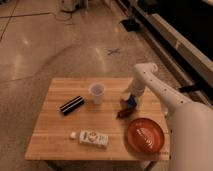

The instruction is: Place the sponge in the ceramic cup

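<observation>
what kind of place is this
Probably a robot lab or test hall: a bare polished floor with a taped cross, a lone wooden table of small props, and the robot's gripper at the sponge on it.

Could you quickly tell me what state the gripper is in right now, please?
The gripper is low at the sponge, right of the ceramic cup; it is open and not holding anything.
</observation>
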Robot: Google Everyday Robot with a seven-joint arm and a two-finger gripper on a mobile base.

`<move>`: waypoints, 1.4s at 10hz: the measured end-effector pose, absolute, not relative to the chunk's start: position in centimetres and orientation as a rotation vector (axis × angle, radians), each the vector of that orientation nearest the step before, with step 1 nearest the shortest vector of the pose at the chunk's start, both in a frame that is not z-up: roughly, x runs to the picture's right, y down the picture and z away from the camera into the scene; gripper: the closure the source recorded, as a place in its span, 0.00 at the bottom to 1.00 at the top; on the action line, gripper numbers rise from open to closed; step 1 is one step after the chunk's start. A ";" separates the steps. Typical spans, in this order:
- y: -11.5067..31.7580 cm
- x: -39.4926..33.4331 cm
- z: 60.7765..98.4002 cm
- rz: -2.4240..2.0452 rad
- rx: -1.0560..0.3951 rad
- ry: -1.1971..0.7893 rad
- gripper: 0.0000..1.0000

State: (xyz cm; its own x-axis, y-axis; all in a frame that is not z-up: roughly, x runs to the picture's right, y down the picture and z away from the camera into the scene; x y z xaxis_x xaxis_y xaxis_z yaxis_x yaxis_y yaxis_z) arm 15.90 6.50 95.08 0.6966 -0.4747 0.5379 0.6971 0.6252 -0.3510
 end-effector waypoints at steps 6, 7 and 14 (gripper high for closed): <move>5.9 17.8 96.8 -0.701 -0.586 -0.369 0.76; 5.3 17.8 96.5 -0.691 -0.584 -0.360 0.86; 1.1 10.6 86.3 -0.507 -0.721 -0.558 1.00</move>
State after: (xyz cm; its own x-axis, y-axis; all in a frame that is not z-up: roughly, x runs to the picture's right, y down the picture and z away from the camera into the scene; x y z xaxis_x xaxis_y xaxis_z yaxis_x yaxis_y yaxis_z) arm 10.57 1.14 86.29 0.7408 -0.2361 0.6289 0.6032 0.6458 -0.4680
